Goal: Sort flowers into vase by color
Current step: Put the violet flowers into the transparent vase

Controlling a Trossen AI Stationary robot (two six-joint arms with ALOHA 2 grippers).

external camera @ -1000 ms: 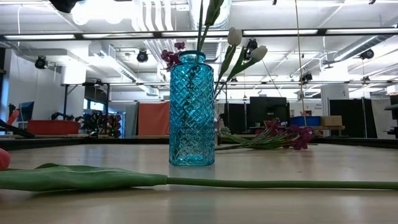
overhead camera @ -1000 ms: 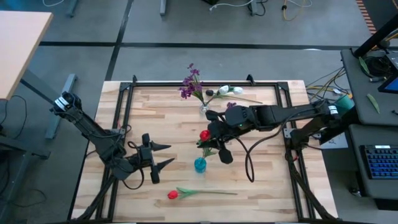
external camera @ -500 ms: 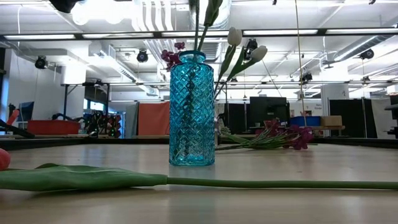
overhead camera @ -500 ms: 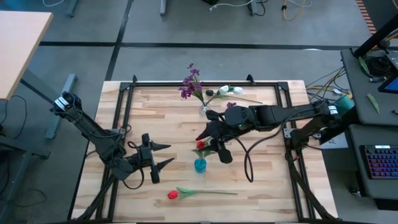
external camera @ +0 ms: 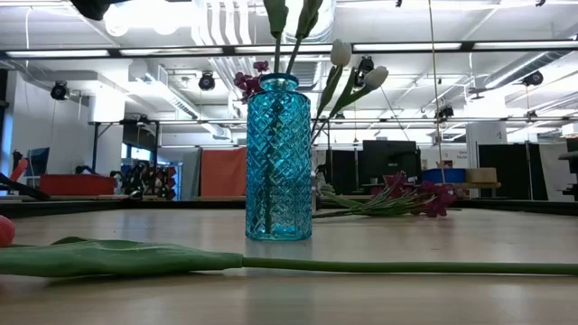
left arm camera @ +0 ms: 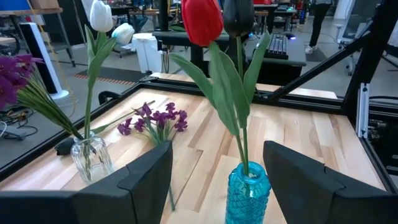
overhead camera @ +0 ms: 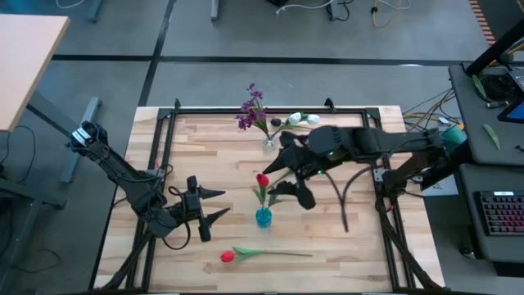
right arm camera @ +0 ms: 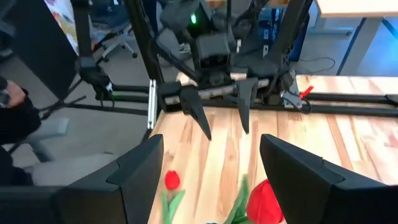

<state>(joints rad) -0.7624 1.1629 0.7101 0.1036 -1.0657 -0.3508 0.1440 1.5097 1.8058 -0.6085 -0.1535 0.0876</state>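
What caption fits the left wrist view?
A red tulip stands in a blue vase, framed by the open left gripper.

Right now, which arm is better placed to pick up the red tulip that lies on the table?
Probably the left. The left gripper waits open near the lying red tulip, with bare table between them. The right gripper is open above the blue vase, farther from it.
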